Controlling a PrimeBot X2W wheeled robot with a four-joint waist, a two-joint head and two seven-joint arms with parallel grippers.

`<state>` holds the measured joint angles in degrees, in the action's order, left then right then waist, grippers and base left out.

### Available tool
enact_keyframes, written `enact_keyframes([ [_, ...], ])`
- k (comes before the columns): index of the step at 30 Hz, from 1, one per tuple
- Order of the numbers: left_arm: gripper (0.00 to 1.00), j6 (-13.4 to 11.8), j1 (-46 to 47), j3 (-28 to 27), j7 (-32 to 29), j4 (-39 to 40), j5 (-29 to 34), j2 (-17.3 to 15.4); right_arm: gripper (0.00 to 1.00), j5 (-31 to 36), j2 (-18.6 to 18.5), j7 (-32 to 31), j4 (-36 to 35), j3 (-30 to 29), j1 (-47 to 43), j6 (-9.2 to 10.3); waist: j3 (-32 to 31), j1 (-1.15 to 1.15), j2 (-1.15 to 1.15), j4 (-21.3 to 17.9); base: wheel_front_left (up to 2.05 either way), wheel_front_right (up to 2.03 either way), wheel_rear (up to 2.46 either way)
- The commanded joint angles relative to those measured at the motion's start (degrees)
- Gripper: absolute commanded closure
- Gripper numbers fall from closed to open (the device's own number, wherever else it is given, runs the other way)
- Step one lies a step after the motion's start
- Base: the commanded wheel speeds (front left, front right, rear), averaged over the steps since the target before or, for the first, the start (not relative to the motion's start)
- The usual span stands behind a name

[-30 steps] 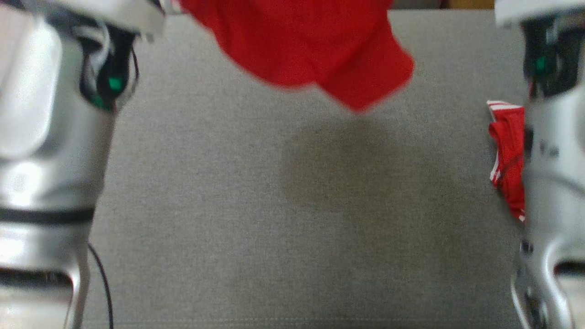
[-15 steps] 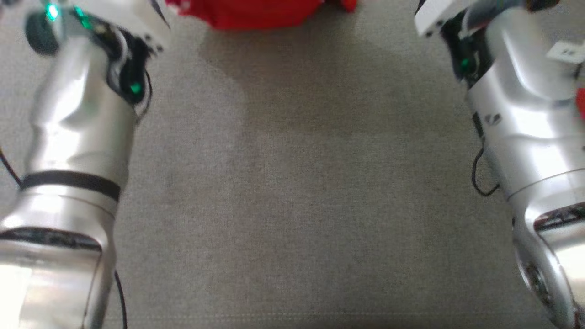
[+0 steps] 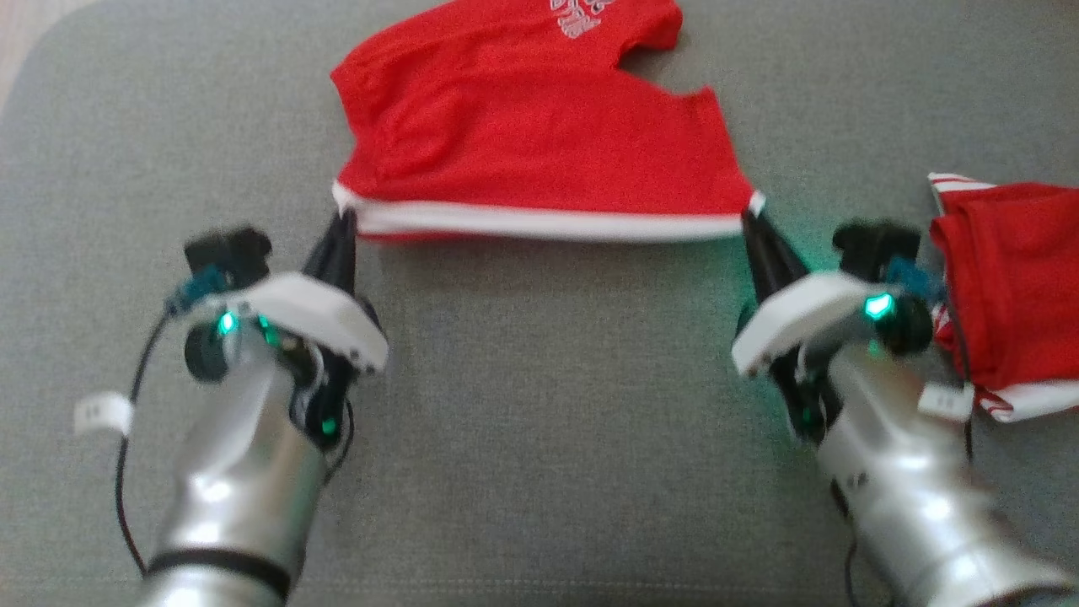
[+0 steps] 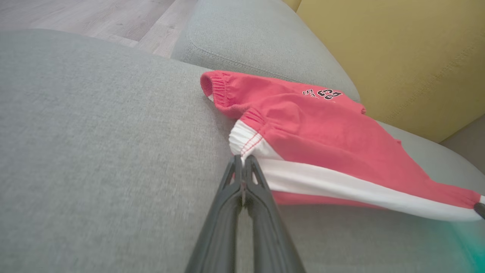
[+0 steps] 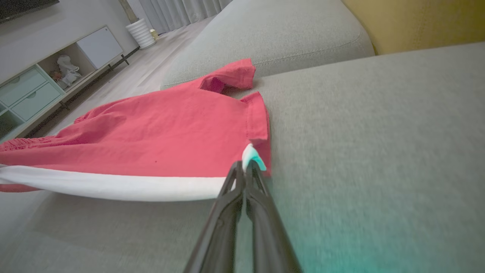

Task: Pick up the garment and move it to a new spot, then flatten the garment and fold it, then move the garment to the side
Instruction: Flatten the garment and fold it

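The garment (image 3: 523, 135) is a pair of red shorts with a white side stripe and a printed logo, lying spread across the far half of the grey cushion (image 3: 548, 421). Its side stripe faces me, stretched taut and slightly raised between both grippers. My left gripper (image 3: 344, 221) is shut on the stripe's left end; in the left wrist view that gripper (image 4: 241, 161) pinches the white band of the garment (image 4: 322, 140). My right gripper (image 3: 750, 217) is shut on the right end, and the right wrist view shows it (image 5: 243, 167) clamped on the white edge of the garment (image 5: 159, 140).
A second red garment with white stripes (image 3: 1007, 287) lies bunched at the right, beside my right wrist. A yellow backrest (image 4: 398, 57) rises behind the cushion. Wooden floor (image 4: 94, 19) and a low cabinet (image 5: 41, 87) lie past the cushion's left side.
The head camera has tilted, so the whole picture shifted. The garment hung in the air a second ago; it now lies laid out on the cushion with both grippers low at the ends of its side stripe.
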<state>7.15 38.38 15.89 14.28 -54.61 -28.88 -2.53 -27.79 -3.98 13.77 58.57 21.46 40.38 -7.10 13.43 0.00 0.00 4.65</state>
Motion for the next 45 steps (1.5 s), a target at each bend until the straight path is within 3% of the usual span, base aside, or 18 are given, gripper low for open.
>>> enact_keyframes([
  [1,1.00,0.26,-1.08,-2.09,0.71,3.64,0.75,-1.45,1.00,-0.25,1.10,0.97,-3.36,0.43,-2.14,-0.39,-1.16,0.00,0.00,-0.11,0.00,0.00,0.00],
  [4,1.00,0.30,-7.80,-2.68,0.71,9.41,2.06,-1.39,1.00,1.40,0.87,1.17,-8.93,-2.23,-9.35,-0.39,-2.73,0.00,0.00,-0.21,0.00,0.00,0.00],
  [10,1.00,0.32,-21.61,-1.87,0.72,21.73,3.30,-2.61,1.00,8.28,0.92,1.15,-26.80,-11.00,-29.06,-0.39,-6.06,0.00,0.00,-0.36,0.00,0.00,0.00],
  [14,1.00,0.11,-30.05,-2.15,0.72,28.27,3.87,-3.91,1.00,10.92,1.06,-3.35,-41.00,-15.51,-42.22,-0.39,-7.94,0.00,0.00,-0.45,0.00,0.00,0.00],
  [19,1.00,-2.57,-38.71,-3.15,-0.79,36.56,3.06,-5.18,1.00,10.02,1.09,-10.84,-57.29,-18.03,-55.60,-0.39,-9.56,0.00,0.00,-1.25,0.00,0.00,0.00],
  [23,1.00,-5.43,-45.55,-4.04,-3.54,44.75,2.38,-6.13,1.00,9.12,1.09,-14.98,-65.22,-18.57,-62.27,-0.39,-10.52,0.00,0.00,-1.64,0.00,0.00,0.00],
  [30,1.00,-10.09,-55.01,-4.85,-8.00,56.90,1.99,-7.00,1.00,8.43,1.10,-18.28,-71.73,-19.24,-68.74,-0.39,-12.03,0.00,0.00,-1.58,0.00,0.00,0.00],
  [34,1.00,-11.52,-57.38,-4.78,-9.53,61.04,1.89,-7.03,1.00,8.69,1.10,-19.14,-73.83,-20.45,-69.63,-0.39,-12.43,0.00,0.00,-1.42,0.00,0.00,0.00],
  [40,1.00,-11.48,-56.74,-4.42,-11.25,61.91,1.46,-7.47,1.00,9.08,1.10,-20.16,-73.90,-20.49,-67.47,-0.39,-12.35,0.00,0.00,-1.05,0.00,0.00,0.00],
  [45,1.00,-10.37,-52.53,-4.43,-12.56,60.31,0.95,-8.32,1.00,10.61,1.10,-20.65,-71.74,-21.30,-60.62,-0.39,-11.32,0.00,0.00,-0.29,0.00,0.00,0.00],
])
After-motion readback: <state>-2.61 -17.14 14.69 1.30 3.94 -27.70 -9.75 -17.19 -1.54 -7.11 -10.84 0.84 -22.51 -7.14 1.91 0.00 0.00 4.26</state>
